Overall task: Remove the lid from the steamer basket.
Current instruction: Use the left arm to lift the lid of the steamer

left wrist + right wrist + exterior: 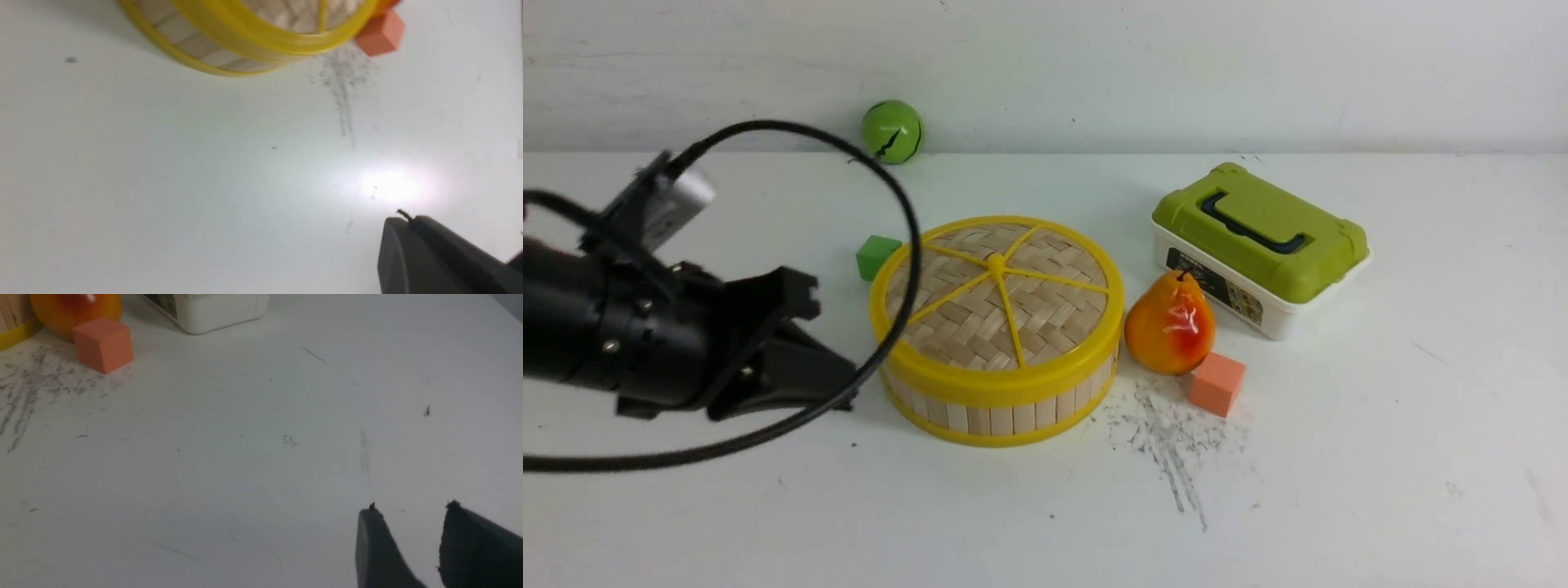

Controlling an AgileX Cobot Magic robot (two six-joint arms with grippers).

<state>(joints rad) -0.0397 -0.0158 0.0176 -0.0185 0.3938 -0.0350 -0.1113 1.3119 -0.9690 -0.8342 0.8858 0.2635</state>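
Centre frame: the steamer basket [996, 408] sits with the lid [1005, 302] seated on its rim — contents hidden. Just beside its left edge, the left gripper [845, 388] is closed and empty; the right gripper [412, 506] stands parted, empty, over bare table [245, 457].

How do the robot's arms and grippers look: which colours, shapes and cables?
The left arm is a black cylinder with small silver screws. A silver-grey box sits on its wrist, and a thin black cable loops from it. The left gripper is black and angular. The right gripper has two dark grey tapered fingers. I see no markings.
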